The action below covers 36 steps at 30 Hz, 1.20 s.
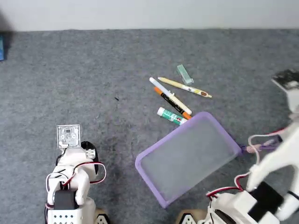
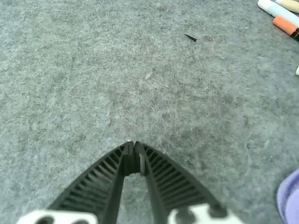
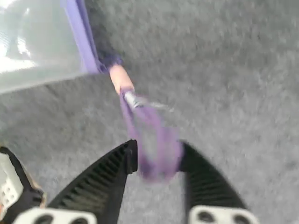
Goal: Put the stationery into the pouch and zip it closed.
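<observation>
Grey table (image 1: 70,70) with pouch (image 1: 187,156), pale wall (image 1: 140,14)

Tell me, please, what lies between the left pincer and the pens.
Just grey mat with one small black speck before the pens, per the left wrist view.
</observation>
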{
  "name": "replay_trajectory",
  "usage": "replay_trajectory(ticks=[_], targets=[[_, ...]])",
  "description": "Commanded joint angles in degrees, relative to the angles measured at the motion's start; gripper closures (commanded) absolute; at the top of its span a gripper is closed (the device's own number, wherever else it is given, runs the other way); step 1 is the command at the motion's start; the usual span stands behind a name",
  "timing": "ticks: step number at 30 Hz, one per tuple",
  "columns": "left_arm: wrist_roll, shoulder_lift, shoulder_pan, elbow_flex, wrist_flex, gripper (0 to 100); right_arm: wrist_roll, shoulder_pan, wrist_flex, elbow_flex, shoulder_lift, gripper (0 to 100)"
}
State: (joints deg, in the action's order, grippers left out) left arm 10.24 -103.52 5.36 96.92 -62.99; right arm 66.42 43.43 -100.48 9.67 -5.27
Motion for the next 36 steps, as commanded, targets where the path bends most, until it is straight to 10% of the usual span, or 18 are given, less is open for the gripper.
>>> replay_trajectory(ticks=[1, 13, 27, 36], targets=[[0.4, -0.6, 0.1, -0.5, -0.2, 99, 5.7, 6.9, -1.0, -0.1, -1.2, 65.3], [0.4, -0.6, 0.1, -0.5, -0.2, 99, 18.4, 5.5, -0.5, -10.2, -1.2, 65.3], [0.4, -0.6, 0.1, -0.5, -0.2, 99, 18.4, -11.3, 41.6, -43.3, -1.2, 76.8], [0.4, -0.6, 0.1, -0.5, -0.2, 99, 18.4, -10.9, 43.6, -46.4, -1.0, 78.6]])
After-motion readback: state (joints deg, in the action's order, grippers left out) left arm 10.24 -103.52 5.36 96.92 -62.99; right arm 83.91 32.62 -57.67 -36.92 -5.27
